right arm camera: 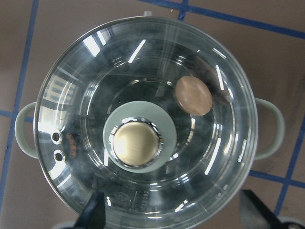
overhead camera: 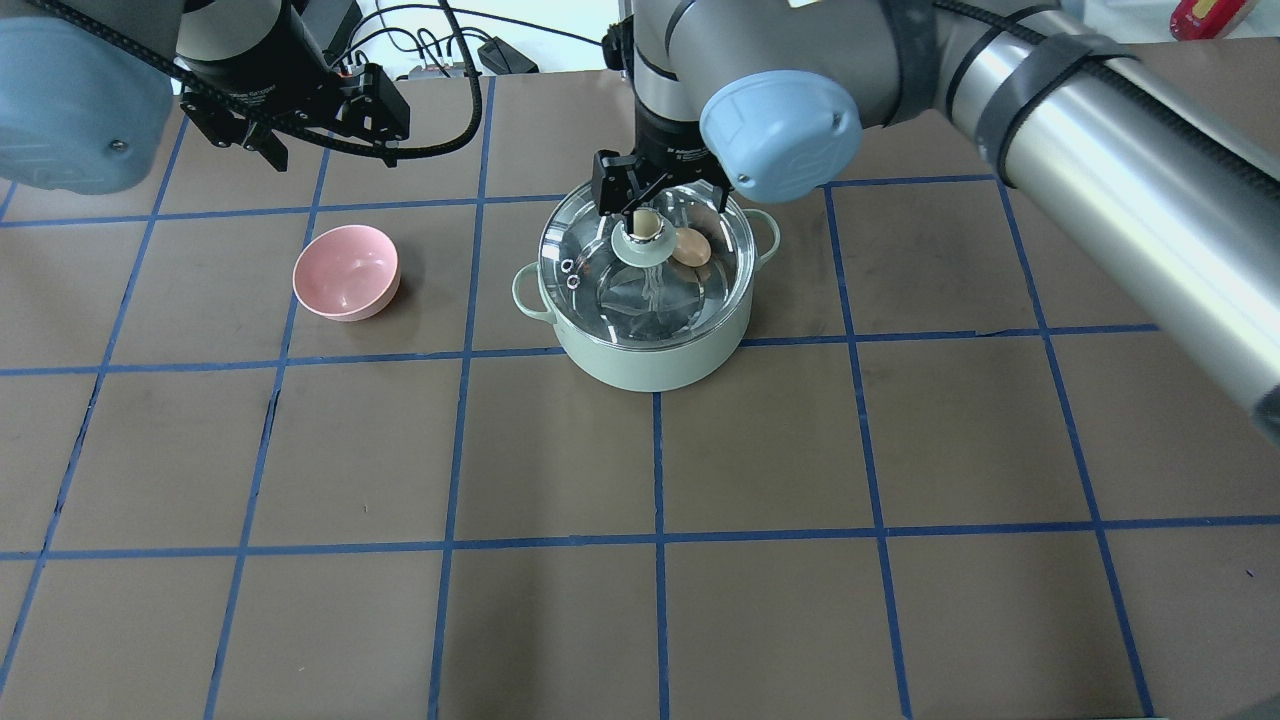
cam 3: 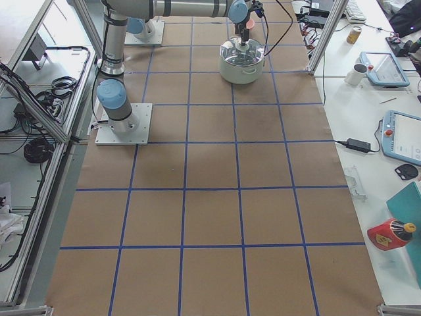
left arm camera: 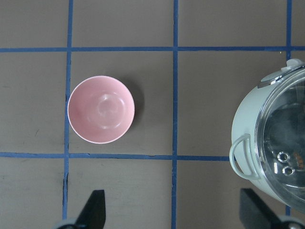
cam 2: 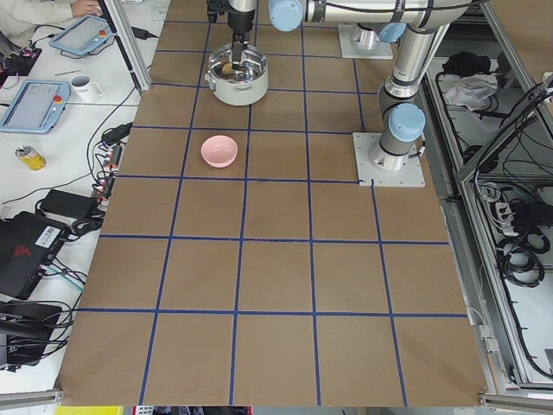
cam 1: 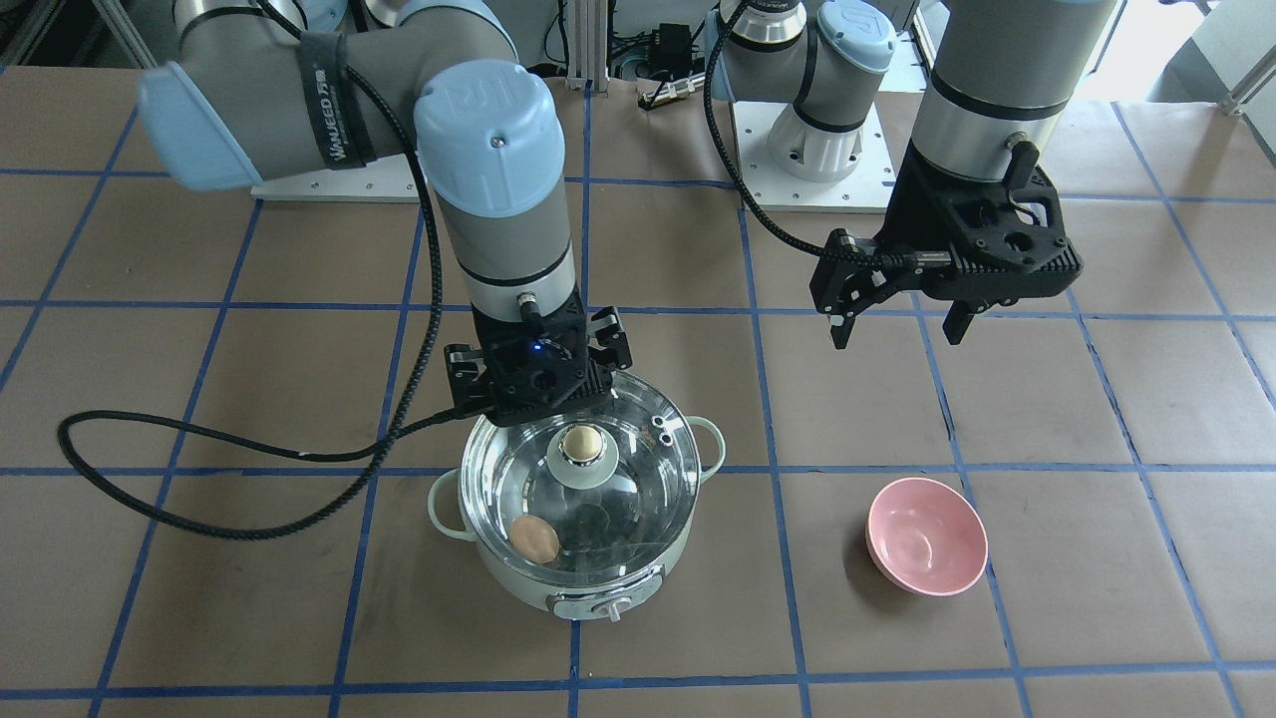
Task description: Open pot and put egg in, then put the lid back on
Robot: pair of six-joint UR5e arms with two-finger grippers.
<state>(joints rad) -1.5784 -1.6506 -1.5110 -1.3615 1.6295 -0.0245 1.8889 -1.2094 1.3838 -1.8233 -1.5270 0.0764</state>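
Observation:
The pale mint-green pot [cam 1: 598, 588] stands on the table with its clear glass lid [cam 1: 618, 499] seated on the rim. The tan-brown egg [cam 1: 535, 539] lies inside on the steel bottom, seen through the glass; it also shows in the right wrist view [right arm camera: 193, 95]. My right gripper [right arm camera: 174, 217] hangs open just above the lid, its fingers wide apart beside the beige knob [right arm camera: 136, 143] and not touching it. My left gripper [cam 1: 897, 329] is open and empty in the air beyond the pink bowl, away from the pot [left arm camera: 245, 119].
A small pink bowl [cam 1: 927, 548] stands empty on the brown paper on my left of the pot; it shows in the overhead view [overhead camera: 346, 272]. A black cable [cam 1: 199, 499] loops over the table on my right of the pot.

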